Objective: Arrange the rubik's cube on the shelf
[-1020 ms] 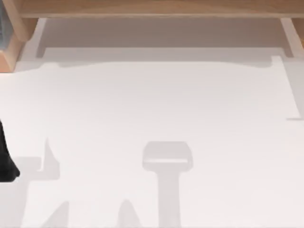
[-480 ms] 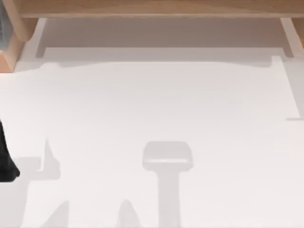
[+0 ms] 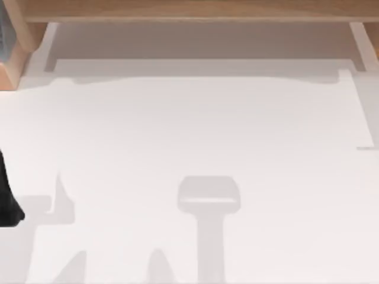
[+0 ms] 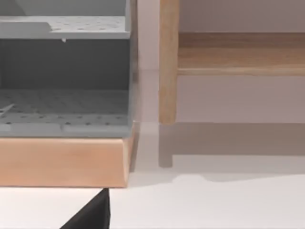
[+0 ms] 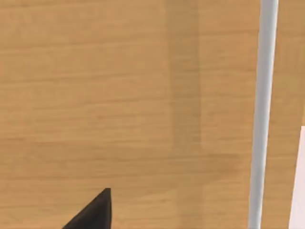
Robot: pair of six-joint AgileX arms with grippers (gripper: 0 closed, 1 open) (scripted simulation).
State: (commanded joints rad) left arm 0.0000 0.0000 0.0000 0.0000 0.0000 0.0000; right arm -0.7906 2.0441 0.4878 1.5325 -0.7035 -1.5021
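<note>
1. At the left edge of the top view, low on the white tabletop [image 3: 195,130], sits a dark piece of the left arm [image 3: 7,195]; I cannot tell how its hand is set.
2. The left wrist view takes in a grey perforated rack [image 4: 64,81] on a wooden base [image 4: 62,160], beside a shelf upright.
3. Farthest back, the shelf [image 3: 195,10] spans the tabletop's far edge, likely kept back to leave working room.
4. The right wrist view faces wood grain up close; that hand's state is unclear, and I cannot tell where the rubik's cube lies.

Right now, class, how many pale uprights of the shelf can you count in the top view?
2: one pale upright under the shelf at the left, the other upright at the right. Others may be hidden.
</note>
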